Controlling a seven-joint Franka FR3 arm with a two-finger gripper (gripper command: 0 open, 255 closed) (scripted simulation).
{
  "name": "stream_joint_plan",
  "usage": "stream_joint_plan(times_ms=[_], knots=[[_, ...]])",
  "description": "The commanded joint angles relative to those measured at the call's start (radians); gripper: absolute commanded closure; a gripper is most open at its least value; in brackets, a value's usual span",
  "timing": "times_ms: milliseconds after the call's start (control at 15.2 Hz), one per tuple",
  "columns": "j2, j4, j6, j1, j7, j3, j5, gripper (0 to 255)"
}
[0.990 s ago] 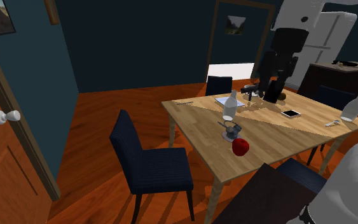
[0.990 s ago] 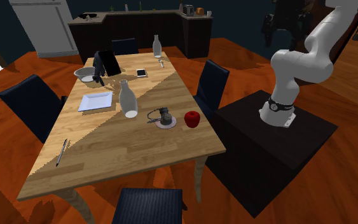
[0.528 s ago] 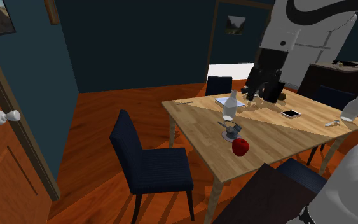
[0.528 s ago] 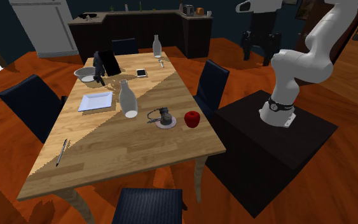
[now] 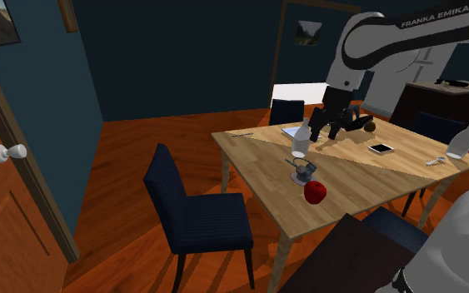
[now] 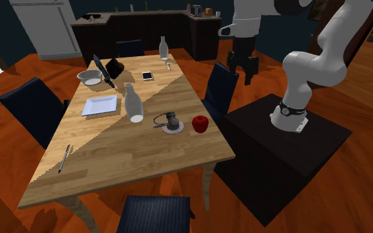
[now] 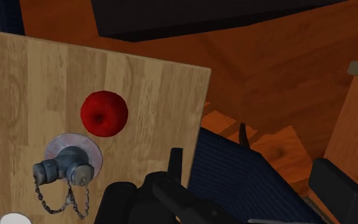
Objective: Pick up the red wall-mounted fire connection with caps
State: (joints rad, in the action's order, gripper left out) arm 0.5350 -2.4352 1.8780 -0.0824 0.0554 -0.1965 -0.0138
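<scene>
The fire connection [image 6: 171,123] is drawn grey, not red. It stands on a round plate with capped outlets and small chains, near the table's edge by the stand [image 6: 291,149]. In the wrist view the fire connection [image 7: 66,167] lies off to one side of my fingers, next to a red apple [image 7: 104,113]. My gripper [image 6: 242,68] hangs open and empty, high above the dark chair [image 6: 219,85] at the table's side. In the shoulder view the gripper [image 5: 326,131] is up behind the fire connection [image 5: 303,172].
On the wooden table [image 6: 145,165] stand a clear bottle [image 6: 133,102] close to the connection, a plate [image 6: 100,104], a bowl [image 6: 89,77], a phone [image 6: 147,75], a second bottle [image 6: 163,47] and a pen [image 6: 65,157]. Dark chairs ring the table.
The arm has swung the open gripper down and toward the table, leftward in the second exterior view. A dark flat object at the table's far end has tipped over.
</scene>
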Motion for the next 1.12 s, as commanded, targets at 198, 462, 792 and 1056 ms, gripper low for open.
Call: stream_joint_plan(times_ms=[198, 462, 792, 1056], knots=[[-0.155, 0.013, 0.149, -0.01, 0.069, -0.059, -0.001, 0], [-0.296, 0.053, 0.251, -0.013, 0.131, -0.104, -0.026, 0], [-0.485, 0.133, 0.355, -0.019, 0.224, -0.15, -0.094, 0], [-0.643, 0.221, 0.414, -0.038, 0.306, -0.167, -0.171, 0]])
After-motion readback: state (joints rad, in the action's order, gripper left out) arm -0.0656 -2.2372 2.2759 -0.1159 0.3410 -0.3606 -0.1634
